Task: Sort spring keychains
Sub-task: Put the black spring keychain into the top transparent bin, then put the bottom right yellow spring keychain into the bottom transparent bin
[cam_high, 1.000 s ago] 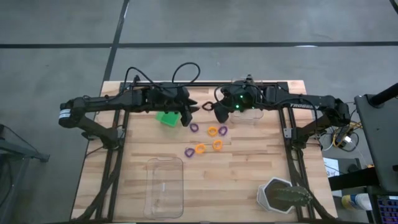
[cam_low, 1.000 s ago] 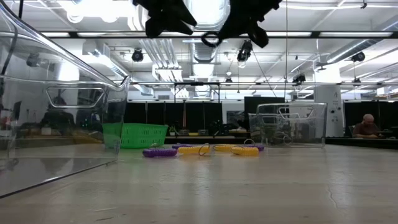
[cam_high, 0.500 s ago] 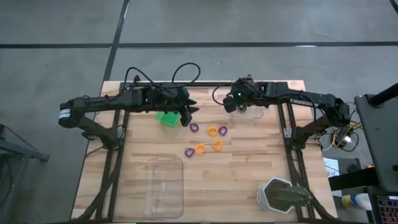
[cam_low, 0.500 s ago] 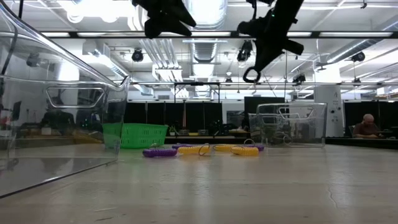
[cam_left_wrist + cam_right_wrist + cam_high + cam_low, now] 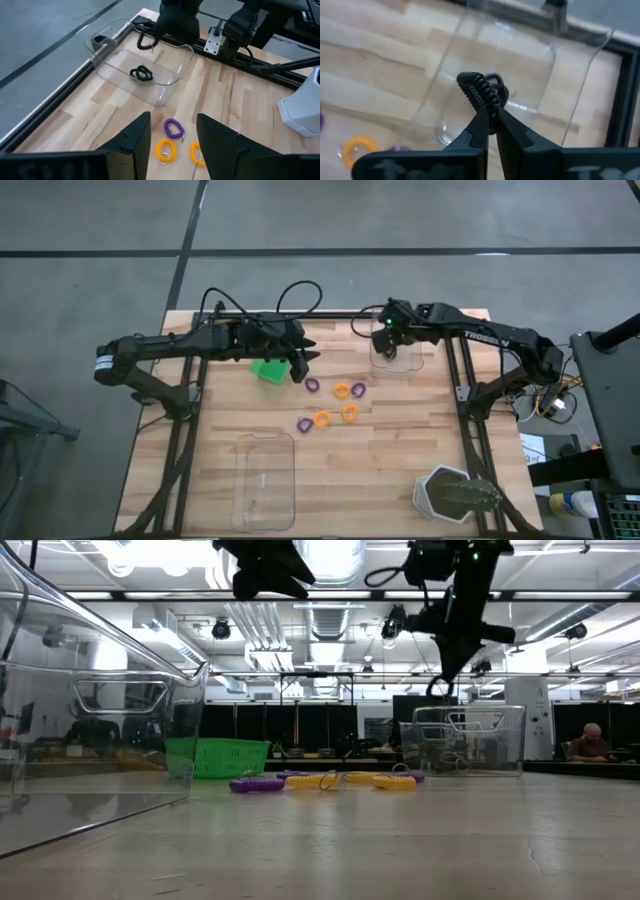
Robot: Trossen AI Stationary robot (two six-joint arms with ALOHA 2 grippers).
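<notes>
Two dark arms reaching over the wooden worktop (image 5: 400, 440) from its left and right edges, meeting near the far edge. Near the front edge, left of centre, a long clear tray (image 5: 265, 480), lying flat. By the front right corner, a white hexagonal holder (image 5: 447, 492) with something dark inside. Against the far edge, right of centre, a second clear tray (image 5: 176, 72), with two black keychains (image 5: 142, 74) lying on its floor. Left of centre, toward the far edge, a small green bin (image 5: 266, 369), partly under the left arm.

Left hand (image 5: 309, 358) raised above the worktop just beside the green bin, fingers (image 5: 134, 142) spread apart, nothing between them. Right hand (image 5: 385, 340) hanging over the far clear tray, fingers (image 5: 479, 131) pressed together, pinching another black keychain (image 5: 481, 95) by its coil, clear of the tray floor.

Scattered near the middle of the worktop, three orange keychains (image 5: 342, 391) and three purple keychains (image 5: 312, 385), loosely grouped between the green bin and the far tray, the nearest purple one close by the front tray's far right corner. Far in the room beyond the worktop, a seated person (image 5: 591, 743).
</notes>
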